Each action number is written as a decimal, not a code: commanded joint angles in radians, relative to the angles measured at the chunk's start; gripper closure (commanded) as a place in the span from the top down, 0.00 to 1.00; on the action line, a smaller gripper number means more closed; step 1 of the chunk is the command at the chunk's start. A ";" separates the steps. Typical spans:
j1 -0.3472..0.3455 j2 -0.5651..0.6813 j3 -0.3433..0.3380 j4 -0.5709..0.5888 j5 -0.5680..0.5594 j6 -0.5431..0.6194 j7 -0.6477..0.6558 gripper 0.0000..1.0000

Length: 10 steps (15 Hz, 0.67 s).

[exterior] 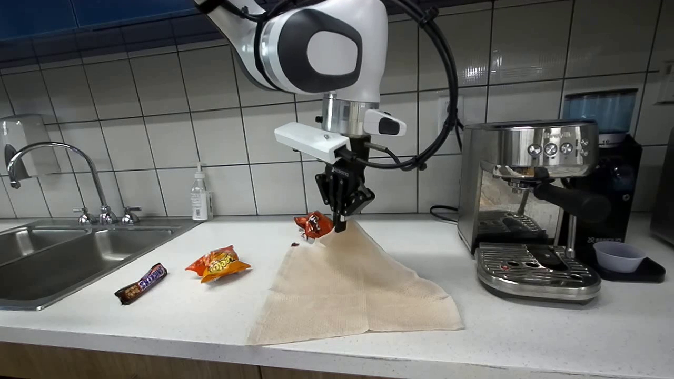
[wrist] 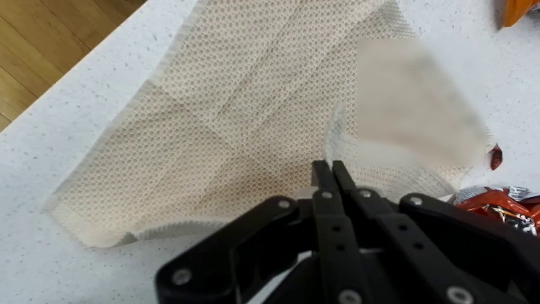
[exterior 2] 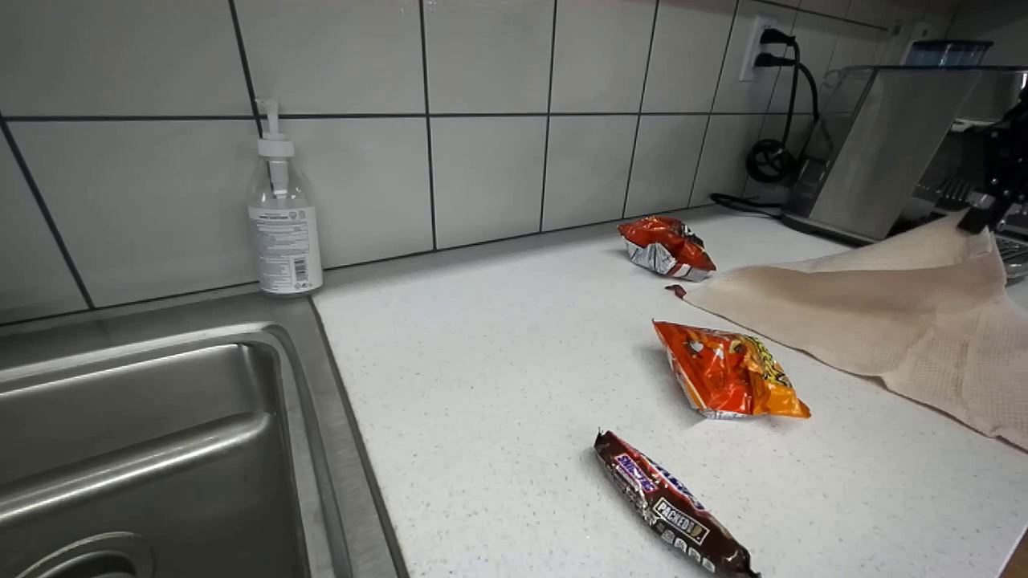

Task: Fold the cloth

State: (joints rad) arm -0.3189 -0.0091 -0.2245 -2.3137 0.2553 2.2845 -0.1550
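The gripper (wrist: 330, 164) pinches a lifted part of the cloth (exterior: 358, 289); a pump bottle (exterior 2: 287, 241) stands by the sink (exterior 2: 325, 401); a small bowl (exterior: 618, 260), contents unclear, sits near the coffee machine (exterior: 482, 184).

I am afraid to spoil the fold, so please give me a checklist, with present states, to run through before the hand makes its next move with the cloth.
1. Hand shut on the cloth: ok, some fabric is pinched in it.
2. Gripped part lifted: ok, it rises from the counter to the hand.
3. Orange packet clear of the cloth: ok, bare counter shows between them.
4. Red packet clear of the cloth: cannot tell, it lies very near and contact is unclear.
5. Coffee machine clear of the cloth: ok, they are apart.
6. Fold finished: not ok, much of the cloth lies spread out.
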 commanded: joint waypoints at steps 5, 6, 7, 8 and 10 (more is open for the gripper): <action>0.037 -0.134 -0.018 -0.105 -0.012 -0.043 0.001 0.01; 0.041 -0.147 -0.018 -0.118 -0.014 -0.042 0.002 0.01; 0.044 -0.158 -0.019 -0.128 -0.016 -0.043 0.004 0.01; 0.047 -0.170 -0.019 -0.140 -0.018 -0.042 0.006 0.01; 0.051 -0.192 -0.020 -0.165 -0.026 -0.038 0.005 0.01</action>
State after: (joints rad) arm -0.2825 -0.1318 -0.2319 -2.4285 0.2519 2.2652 -0.1576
